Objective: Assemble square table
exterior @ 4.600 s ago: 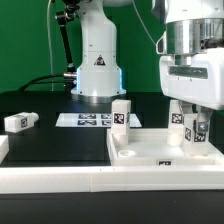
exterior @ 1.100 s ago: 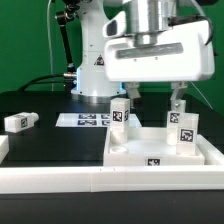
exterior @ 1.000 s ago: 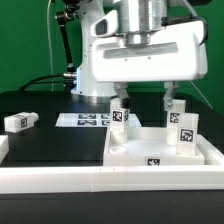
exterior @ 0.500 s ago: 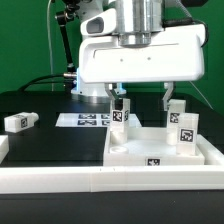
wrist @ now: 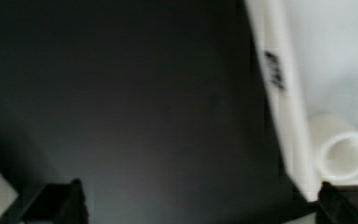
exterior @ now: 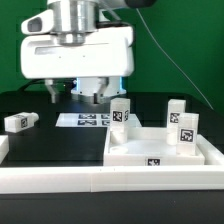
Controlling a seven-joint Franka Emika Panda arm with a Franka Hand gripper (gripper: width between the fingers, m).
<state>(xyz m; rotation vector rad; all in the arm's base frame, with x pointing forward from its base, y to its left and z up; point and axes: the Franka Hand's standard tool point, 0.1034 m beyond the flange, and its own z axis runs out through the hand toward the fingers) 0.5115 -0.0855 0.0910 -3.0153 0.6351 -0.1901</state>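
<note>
Gripper (exterior: 75,94), jaws apart and empty, hovered above the table (exterior: 60,145). Square top (exterior: 195,158) carried three upright legs (exterior: 120,113); judged next step: descending onto the loose leg (exterior: 20,121) lying at the exterior view's left, then closing.

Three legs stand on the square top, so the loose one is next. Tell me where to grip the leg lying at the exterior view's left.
Probably across the two long sides of the lying leg, near its middle, from above: it lies flat, apart from the other parts, and the open tool points down.
</note>
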